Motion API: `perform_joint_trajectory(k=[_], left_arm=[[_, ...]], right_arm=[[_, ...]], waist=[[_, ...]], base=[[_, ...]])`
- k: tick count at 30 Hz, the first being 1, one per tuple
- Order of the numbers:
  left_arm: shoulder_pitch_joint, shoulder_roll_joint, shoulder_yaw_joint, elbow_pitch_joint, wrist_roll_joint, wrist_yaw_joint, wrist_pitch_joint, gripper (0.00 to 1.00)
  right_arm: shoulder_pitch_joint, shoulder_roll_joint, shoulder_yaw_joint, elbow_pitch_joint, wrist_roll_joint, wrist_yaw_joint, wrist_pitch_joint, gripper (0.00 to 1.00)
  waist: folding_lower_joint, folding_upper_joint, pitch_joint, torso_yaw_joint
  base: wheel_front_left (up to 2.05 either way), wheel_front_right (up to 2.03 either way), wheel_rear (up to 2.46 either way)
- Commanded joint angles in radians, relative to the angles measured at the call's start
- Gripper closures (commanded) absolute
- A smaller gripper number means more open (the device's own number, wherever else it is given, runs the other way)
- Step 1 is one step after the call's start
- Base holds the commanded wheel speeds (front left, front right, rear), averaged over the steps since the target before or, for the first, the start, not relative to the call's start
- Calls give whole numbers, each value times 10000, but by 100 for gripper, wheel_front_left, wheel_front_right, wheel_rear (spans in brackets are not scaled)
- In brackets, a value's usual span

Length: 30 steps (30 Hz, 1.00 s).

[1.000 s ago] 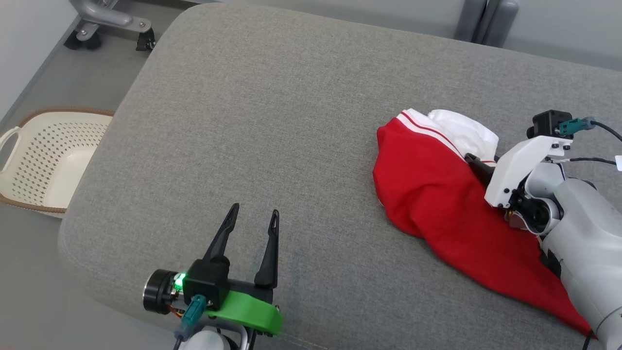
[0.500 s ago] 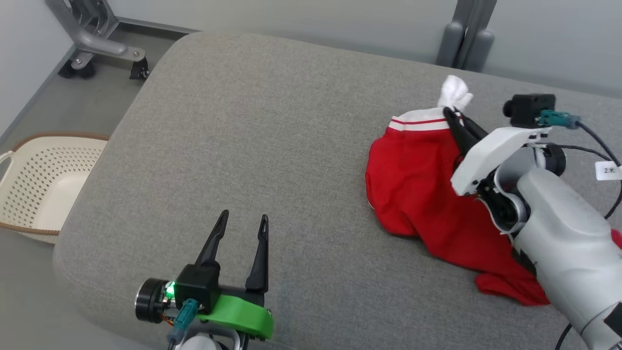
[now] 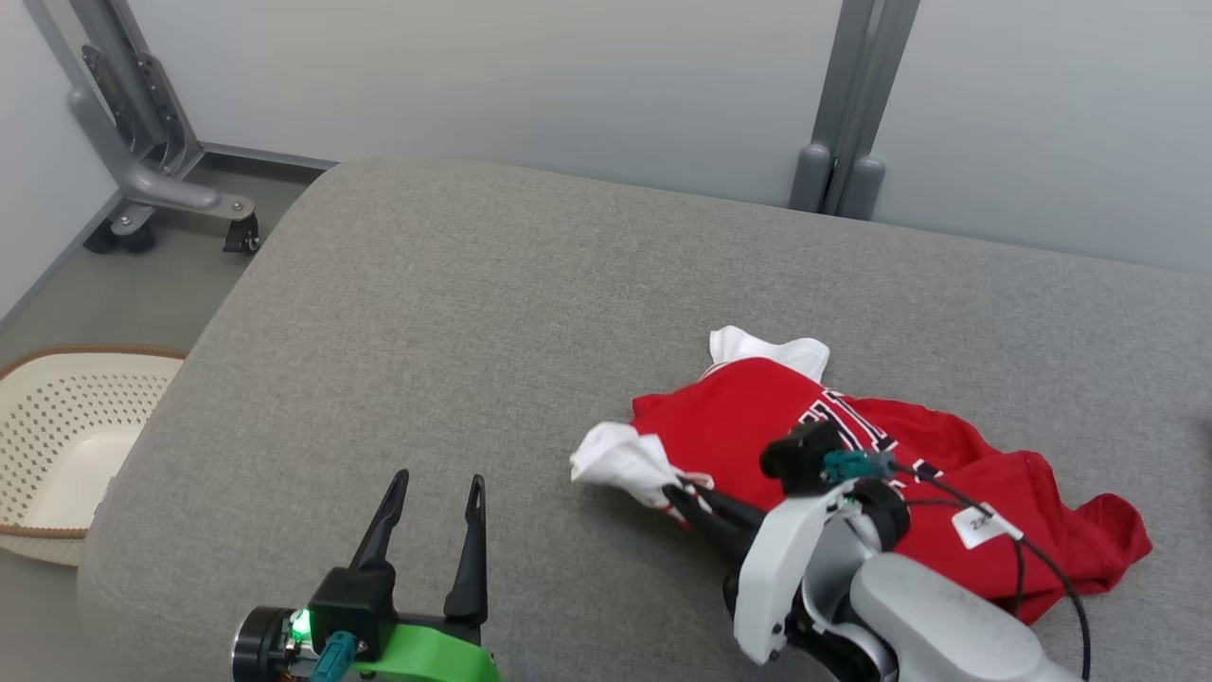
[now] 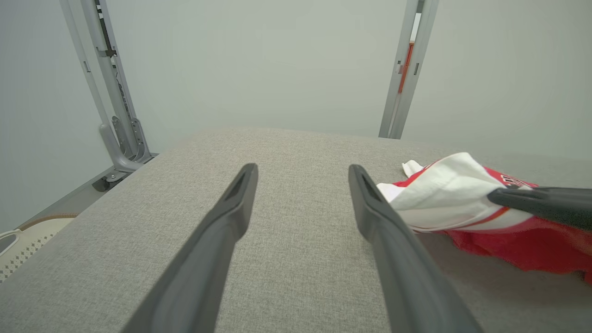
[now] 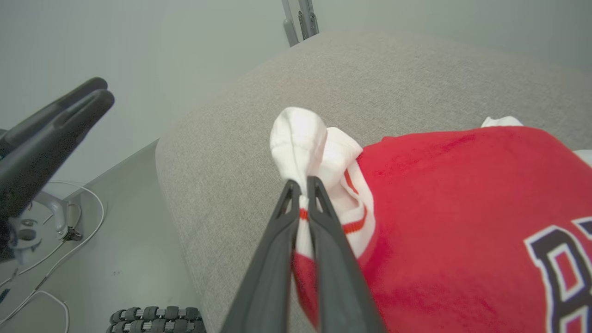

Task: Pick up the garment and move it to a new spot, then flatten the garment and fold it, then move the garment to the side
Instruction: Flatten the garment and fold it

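A red garment [image 3: 852, 445] with white sleeves and dark lettering lies crumpled on the grey cushion [image 3: 473, 313], right of centre. My right gripper [image 3: 674, 491] is shut on its white, red-striped sleeve end [image 3: 620, 459] and holds that end a little above the cushion. In the right wrist view the fingers [image 5: 303, 182] pinch the bunched white cloth, with the red body [image 5: 453, 194] to the right. My left gripper [image 3: 437, 483] stands open near the front edge, left of the garment, with nothing between its fingers [image 4: 301, 169]. The sleeve [image 4: 444, 194] hangs just right of it.
A cream perforated basket [image 3: 57, 445] sits on the floor at the left. A grey metal frame on casters [image 3: 151, 189] stands at the back left, and a grey post [image 3: 843, 142] rises behind the cushion. Bare cushion stretches left and behind the garment.
My right gripper closed on the white sleeve and dragged the garment left toward the cushion's middle, turning it so the lettering shows. The head camera tilted up. My left gripper stayed open.
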Motion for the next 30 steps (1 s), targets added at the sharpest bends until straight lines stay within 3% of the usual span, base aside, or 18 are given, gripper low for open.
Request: perform_joint_trajectory(k=[1, 4, 8, 18, 25, 30], left_arm=[[172, 30, 92, 9, 76, -56, -2, 0], [215, 29, 185, -25, 132, -96, -2, 0], [125, 30, 237, -93, 172, -141, -2, 0], [-117, 30, 325, -422, 52, -112, -2, 0], [-75, 29, 358, -529, -29, -29, -1, 0], [144, 29, 355, -539, -70, -12, -1, 0]], right_arm=[[347, 81, 91, 64, -139, -1, 143, 0], [760, 206, 110, -11, -323, -1, 369, 0], [810, 101, -583, -139, -557, 1, 115, 0], [1134, -427, -3632, -722, -2166, -1, -1298, 0], [2309, -107, -5753, -1309, -3399, -1, -1892, 0], [3068, 370, -6541, -1787, -3934, -1, -1896, 0]], waist=[[0, 0, -250, -217], [0, 0, -311, -392], [0, 0, -365, -672], [0, 0, -460, -1571], [0, 0, -384, -2106], [0, 0, -302, -2372]], base=[[0, 0, 0], [0, 0, 0], [0, 0, 0], [0, 0, 0], [0, 0, 0], [0, 0, 0]])
